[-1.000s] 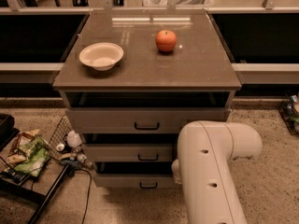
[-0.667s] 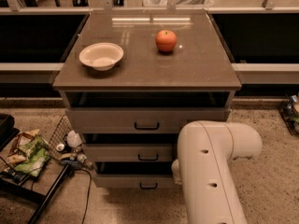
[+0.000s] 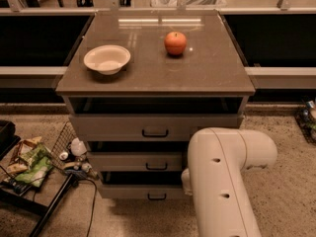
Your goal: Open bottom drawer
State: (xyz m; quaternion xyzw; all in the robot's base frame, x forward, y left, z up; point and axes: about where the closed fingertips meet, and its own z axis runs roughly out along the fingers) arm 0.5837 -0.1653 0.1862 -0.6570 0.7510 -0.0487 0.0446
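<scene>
The cabinet [image 3: 155, 78] has three grey-beige drawers with black bar handles. The bottom drawer [image 3: 138, 191] is the lowest front, near the floor, and its handle [image 3: 156, 197] shows at its middle. A dark gap shows above its front. My white arm [image 3: 222, 177] rises at the lower right and covers the right ends of the middle and bottom drawers. My gripper is only partly in view; it peeks out at the arm's left edge.
A white bowl [image 3: 107, 59] and a red apple [image 3: 175, 43] sit on the cabinet top. A wire basket with bottles [image 3: 74, 149] and a tray of snack packets [image 3: 27, 162] stand on the floor at the left. A cable [image 3: 91, 206] runs across the floor.
</scene>
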